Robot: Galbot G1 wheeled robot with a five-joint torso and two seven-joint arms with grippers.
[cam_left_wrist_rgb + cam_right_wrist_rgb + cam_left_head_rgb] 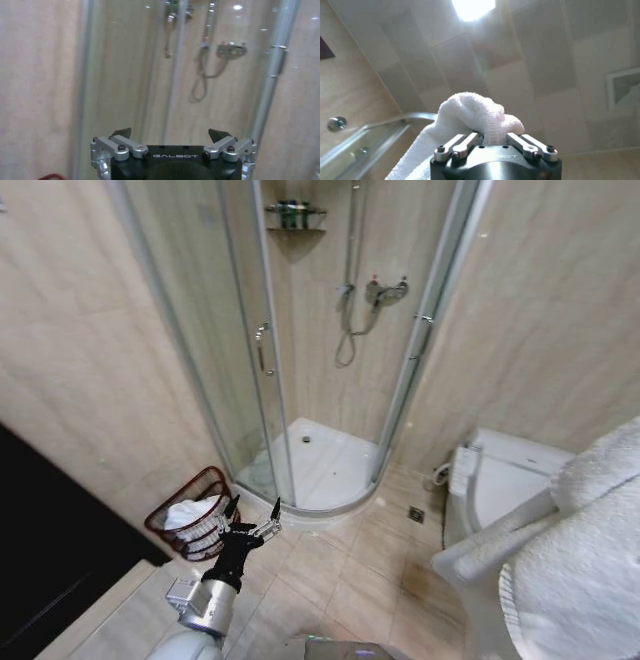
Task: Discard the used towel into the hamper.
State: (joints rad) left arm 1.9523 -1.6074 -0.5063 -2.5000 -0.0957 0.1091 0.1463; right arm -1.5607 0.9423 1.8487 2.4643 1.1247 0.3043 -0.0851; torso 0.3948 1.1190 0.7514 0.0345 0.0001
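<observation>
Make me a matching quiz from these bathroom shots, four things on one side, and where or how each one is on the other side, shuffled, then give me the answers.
Things:
1. left gripper
2. right gripper
3. hamper
4. shower door

States or places:
A. on the floor against the wall, white cloth inside
B. shut on a white towel, pointed up at the ceiling
C. glass, with a metal handle
D. open and holding nothing, just beside the hamper

Pairs: 1-D, 2-B, 3-A, 4-C
</observation>
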